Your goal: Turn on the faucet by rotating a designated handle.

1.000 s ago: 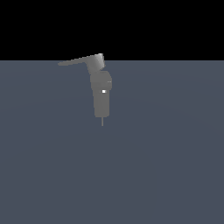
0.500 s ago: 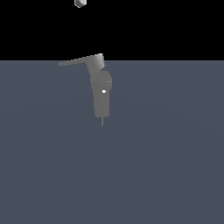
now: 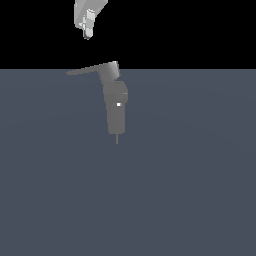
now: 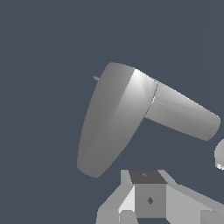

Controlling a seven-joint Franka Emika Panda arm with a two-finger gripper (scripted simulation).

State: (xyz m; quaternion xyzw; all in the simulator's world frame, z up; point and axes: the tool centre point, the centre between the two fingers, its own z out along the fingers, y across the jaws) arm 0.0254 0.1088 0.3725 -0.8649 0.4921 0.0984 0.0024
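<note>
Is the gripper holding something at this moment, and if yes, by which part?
Nothing is held. The gripper hangs in the air above the faucet, apart from its handle, touching neither.

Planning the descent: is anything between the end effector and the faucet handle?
Nothing. In the exterior view, the end effector hangs above the handle, apart from it, with only bare space between. The wrist view shows no obstruction over the faucet either.

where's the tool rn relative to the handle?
In the exterior view the tool hangs at the top, above the handle and clear of it; the faucet lies lower, toward that view's right.
</note>
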